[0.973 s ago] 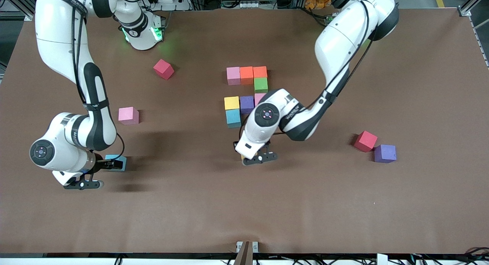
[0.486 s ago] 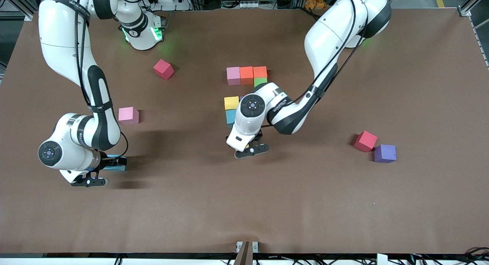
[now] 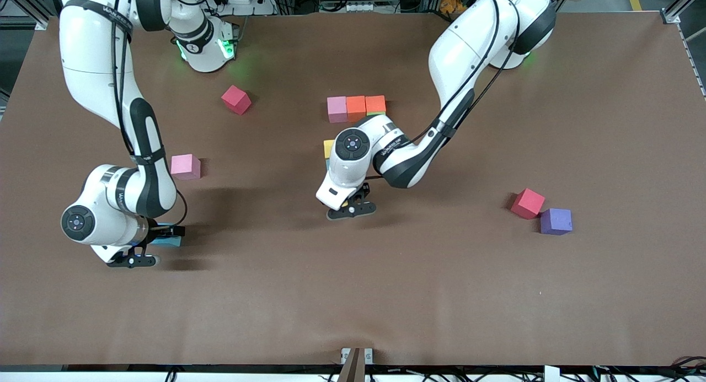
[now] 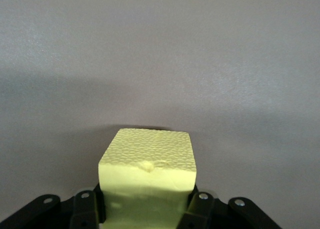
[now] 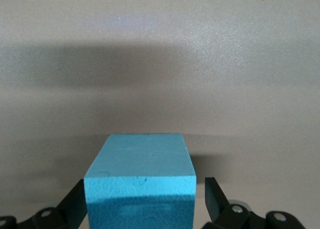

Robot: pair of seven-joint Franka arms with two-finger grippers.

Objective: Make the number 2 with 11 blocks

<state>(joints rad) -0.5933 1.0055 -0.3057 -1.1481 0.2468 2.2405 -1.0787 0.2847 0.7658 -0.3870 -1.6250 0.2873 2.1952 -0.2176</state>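
Observation:
My left gripper (image 3: 351,206) (image 4: 146,203) is shut on a yellow block (image 4: 147,164), held over bare table beside the number 2. Of that figure I see a row of pink (image 3: 337,109), orange (image 3: 356,107) and orange (image 3: 375,103) blocks, a green sliver (image 3: 377,113) and a yellow edge (image 3: 327,148). The left arm hides the rest of it. My right gripper (image 3: 162,236) (image 5: 144,199) stands open around a light blue block (image 3: 167,240) (image 5: 140,181) on the table, with a gap at one finger.
Loose blocks lie about. A red one (image 3: 236,99) and a pink one (image 3: 185,166) are toward the right arm's end. A red one (image 3: 527,203) touches a purple one (image 3: 556,221) toward the left arm's end. The brown table (image 3: 441,294) runs wide toward the front camera.
My left gripper has carried the yellow block toward the right arm's end and closer to the figure, and the arm now covers more of it. The right gripper has shifted slightly at the light blue block.

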